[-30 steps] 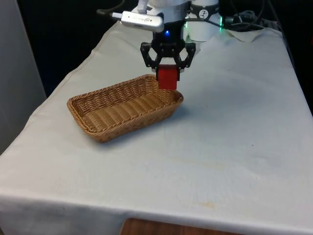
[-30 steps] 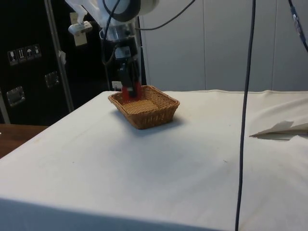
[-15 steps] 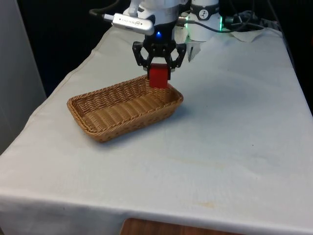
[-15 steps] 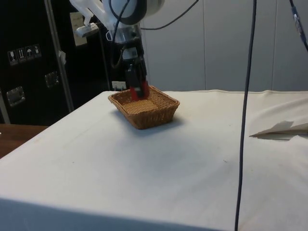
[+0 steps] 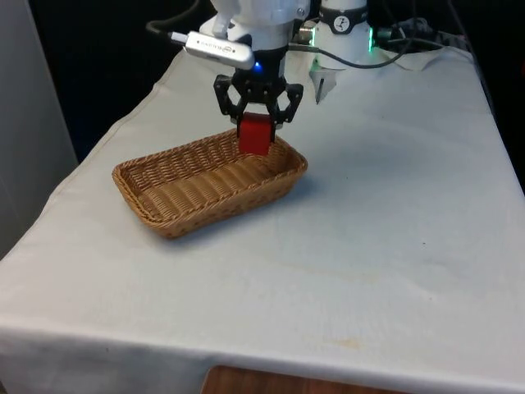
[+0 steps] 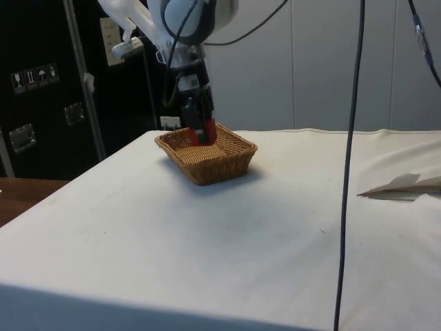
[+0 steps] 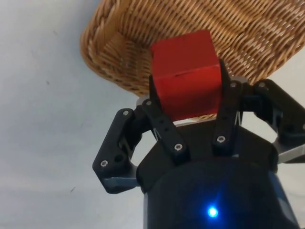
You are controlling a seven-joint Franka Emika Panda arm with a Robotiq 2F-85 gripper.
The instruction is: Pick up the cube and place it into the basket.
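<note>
My gripper (image 5: 256,125) is shut on a red cube (image 5: 254,135), which hangs just above the far end of a woven wicker basket (image 5: 164,220). From the side, the cube (image 6: 199,131) sits between the black fingers over the basket's (image 6: 220,165) far rim. Seen from the wrist, the cube (image 7: 187,71) is clamped between the two fingers (image 7: 162,125), with the basket's rim (image 7: 109,52) and woven floor beyond it.
The basket lies toward the front view's left, long side angled across the white cloth. A loose flap of the cloth sticks up on the table in the side view. A black cable (image 6: 351,165) hangs down in front of that camera.
The gripper has carried the cube toward the front view's left, from beyond the basket's rim to over the basket's far end.
</note>
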